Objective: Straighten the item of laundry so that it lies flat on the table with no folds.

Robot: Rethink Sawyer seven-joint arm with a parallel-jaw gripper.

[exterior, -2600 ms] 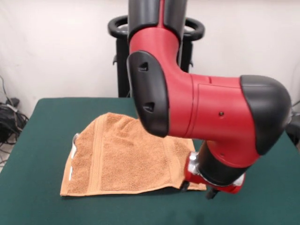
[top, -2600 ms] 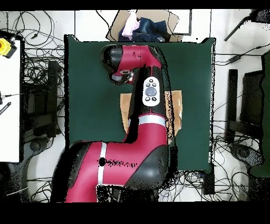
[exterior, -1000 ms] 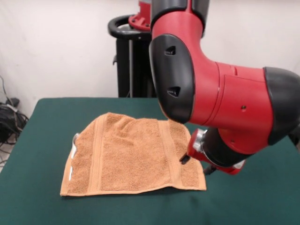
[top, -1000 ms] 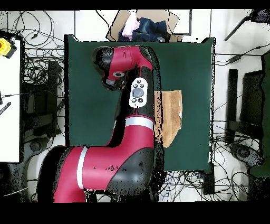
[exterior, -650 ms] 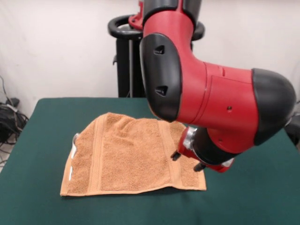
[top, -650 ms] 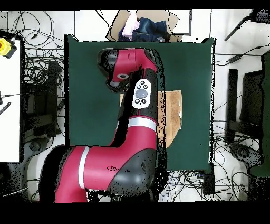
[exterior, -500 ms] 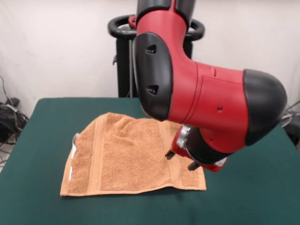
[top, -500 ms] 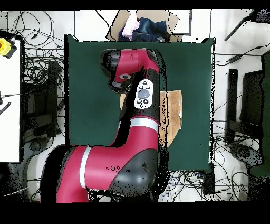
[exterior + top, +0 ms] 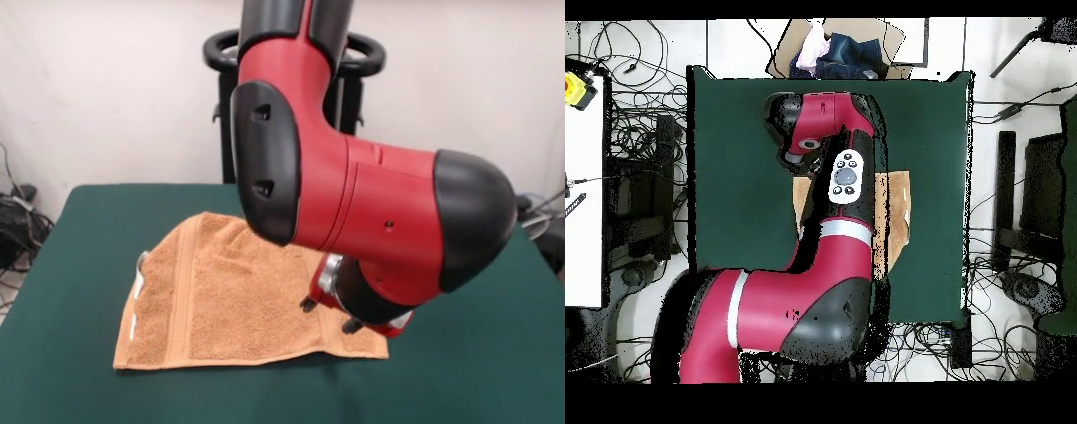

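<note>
The item of laundry (image 9: 229, 296), an orange-tan towel, lies spread on the green table (image 9: 71, 265), with a small white tag (image 9: 134, 327) on its left edge and slight ripples along its far edge. My gripper (image 9: 328, 316) hangs just over the towel's right border band, near its front right corner. The two dark fingertips (image 9: 307, 305) stand apart with nothing between them. In the overhead view the arm covers the gripper and the middle of the towel (image 9: 895, 215), so only strips of cloth show on either side of it over the table (image 9: 735, 150).
My big red arm (image 9: 353, 212) hides the towel's far right corner. Cables (image 9: 13, 221) lie beyond the table's left end. A cardboard box of clothes (image 9: 845, 50) sits past one table edge, and a white bench (image 9: 585, 200) stands to the side.
The gripper moved from the towel's near right corner, to the left and away from the camera, and is now over the towel's right band. The towel's right part lies as it did before.
</note>
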